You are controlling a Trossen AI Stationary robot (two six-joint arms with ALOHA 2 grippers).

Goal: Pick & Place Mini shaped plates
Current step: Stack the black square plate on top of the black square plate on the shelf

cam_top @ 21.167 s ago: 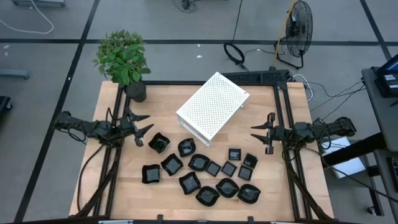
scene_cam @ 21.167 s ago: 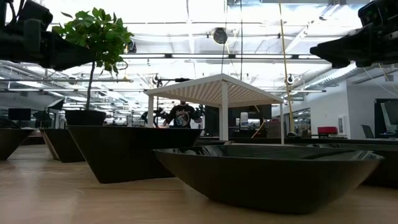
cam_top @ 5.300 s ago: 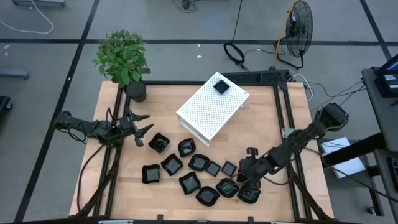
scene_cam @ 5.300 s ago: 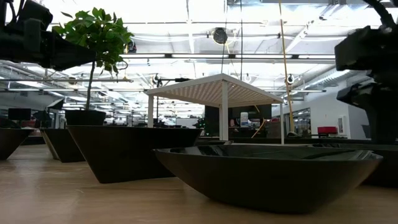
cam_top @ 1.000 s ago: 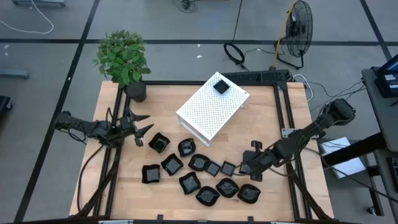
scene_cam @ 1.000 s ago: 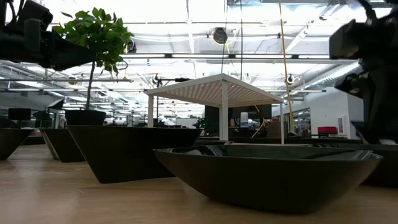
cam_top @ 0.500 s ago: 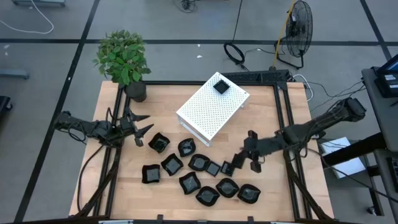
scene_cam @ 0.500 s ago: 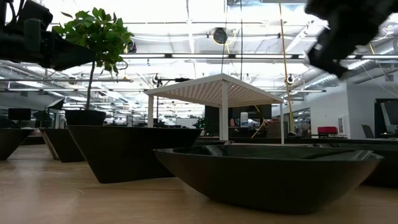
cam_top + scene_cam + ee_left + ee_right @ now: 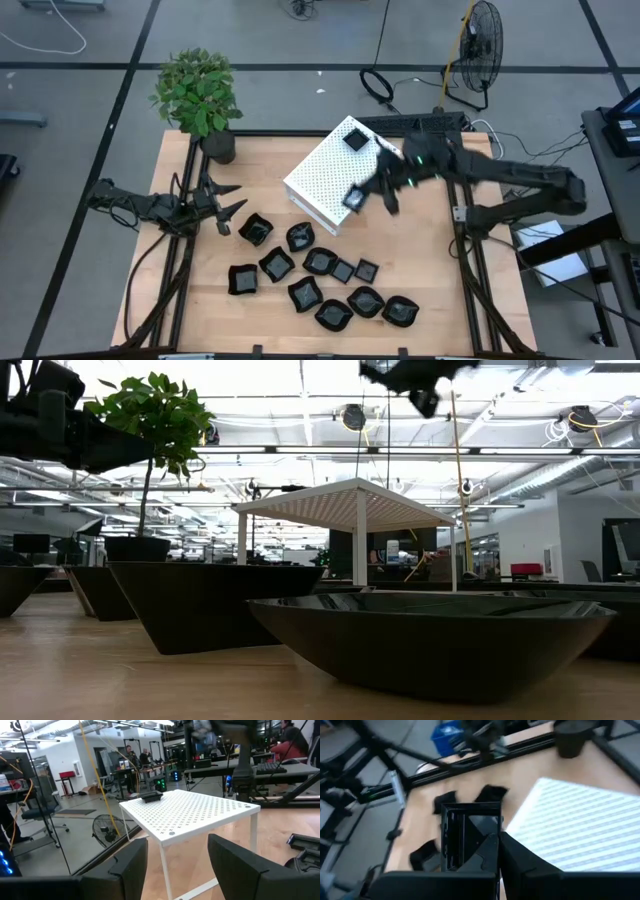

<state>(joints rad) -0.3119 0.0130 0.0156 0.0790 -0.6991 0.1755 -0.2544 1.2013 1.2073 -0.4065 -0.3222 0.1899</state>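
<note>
White perforated box (image 9: 340, 170): 1 small square plate (image 9: 354, 138) placed on top. Right gripper (image 9: 362, 196), clamped on a 2nd square plate (image 9: 353, 199), hangs over the box edge. Remaining plates (image 9: 318, 285): about 11 on table (image 9: 180, 290). Left gripper (image 9: 228, 201): spread, empty, parked table-left.

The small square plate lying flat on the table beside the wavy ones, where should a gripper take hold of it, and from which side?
Grip the small square plate from straight above, by two opposite raised edges. It lies flat, and its right side is free of neighbours, so I'd pinch that rim.
</note>
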